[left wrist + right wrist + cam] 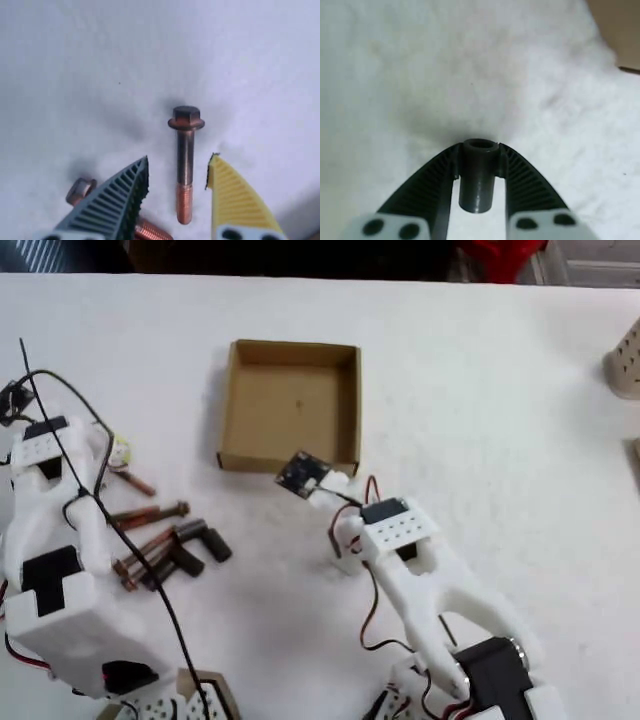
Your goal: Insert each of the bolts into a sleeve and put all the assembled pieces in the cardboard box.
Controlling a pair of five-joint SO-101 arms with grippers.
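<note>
My left gripper (pixel 179 157) is open, one grey finger (pixel 120 195) and one yellow finger (pixel 235 195) on either side of a copper bolt (pixel 184 160) lying flat on the white table. In the high view that bolt (pixel 133 481) lies just past the left arm's tip. My right gripper (pixel 479 147) is shut on a black sleeve (pixel 479 175), held upright with its bore facing the camera, low over the table in front of the cardboard box (pixel 288 459). The box stands open.
Several more bolts (pixel 150 512) and two black sleeves (pixel 205 537) lie in a loose pile right of the left arm. A second bolt head (pixel 80 190) sits beside the grey finger. The box corner (pixel 620 30) is close to the right gripper.
</note>
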